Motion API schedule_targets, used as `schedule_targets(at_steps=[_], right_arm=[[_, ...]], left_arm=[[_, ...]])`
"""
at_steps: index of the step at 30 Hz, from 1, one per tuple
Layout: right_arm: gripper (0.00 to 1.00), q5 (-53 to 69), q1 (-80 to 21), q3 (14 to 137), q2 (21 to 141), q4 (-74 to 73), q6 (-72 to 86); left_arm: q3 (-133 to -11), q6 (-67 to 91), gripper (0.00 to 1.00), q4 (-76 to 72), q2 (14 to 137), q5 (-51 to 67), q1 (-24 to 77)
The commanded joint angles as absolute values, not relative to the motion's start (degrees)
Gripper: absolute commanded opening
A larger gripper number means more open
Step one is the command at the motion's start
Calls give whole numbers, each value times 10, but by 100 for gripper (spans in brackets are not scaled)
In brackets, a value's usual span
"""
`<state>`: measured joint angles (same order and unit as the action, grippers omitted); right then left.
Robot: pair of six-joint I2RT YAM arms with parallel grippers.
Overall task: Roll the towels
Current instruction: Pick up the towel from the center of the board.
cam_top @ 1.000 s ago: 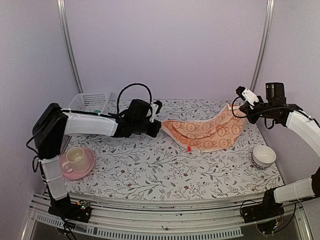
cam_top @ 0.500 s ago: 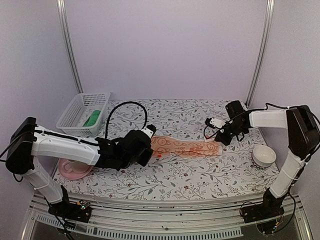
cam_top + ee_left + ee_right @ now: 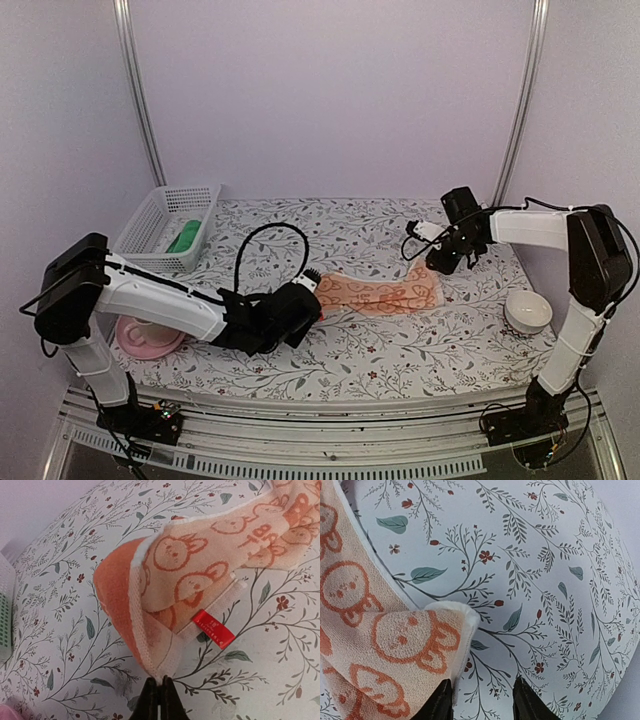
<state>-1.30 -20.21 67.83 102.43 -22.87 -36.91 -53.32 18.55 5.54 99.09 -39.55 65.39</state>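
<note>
- The left fingers point(image 3: 167, 705) are seen pressed together, and the white-edged hem of the orange towel point(image 3: 200, 565) is pinched between their tips.
- Just beyond that pinch, the towel's left end is folded over itself. A plain orange face is shown on the left of the fold, and the rabbit-patterned face on top.
- A red label point(image 3: 214, 628) is sewn to the towel's near edge, right of the held hem, and lies on the bench point(image 3: 75, 645).
- The right fingers point(image 3: 439, 702) are held well apart, and nothing is gripped between them. Only the printed bench surface is seen in the gap.
- A turned-up corner of the towel lies just beside the left-hand one of these fingers. Whether it is touched cannot be told.
- From above, the orange towel point(image 3: 380, 293) is seen as a narrow strip laid left to right across the middle of the bench, between the two sets of fingers.
- The green towel point(image 3: 183, 238) lies inside a white basket point(image 3: 150, 215) at the far left of the bench, well apart from both arms.
- A pink saucer point(image 3: 160, 343) is set at the near left, partly hidden by the left arm.
- A white bowl point(image 3: 527, 312) stands at the near right.
</note>
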Motion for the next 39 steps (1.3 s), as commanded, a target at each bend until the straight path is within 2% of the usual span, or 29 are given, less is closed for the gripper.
schedule_targets(at_steps=[1,12,15,20,39], right_arm=[[42,59,-204,730,1032,-283,-362],[45,187,-169,879,1130,-413,-322],[45,200,-168,880,1138,-428,-320],[39,187,-168,873,1145,-427,-316],[29,140,-176,888,1167,-388,-307]], left_arm=[[-548,199,0,62,1003,-408,664],[-546,202,0,55,1004,-410,673],[-545,204,0,55,1007,-410,673],[-544,206,0,50,1013,-410,675],[-565,208,0,48,1047,-399,683]])
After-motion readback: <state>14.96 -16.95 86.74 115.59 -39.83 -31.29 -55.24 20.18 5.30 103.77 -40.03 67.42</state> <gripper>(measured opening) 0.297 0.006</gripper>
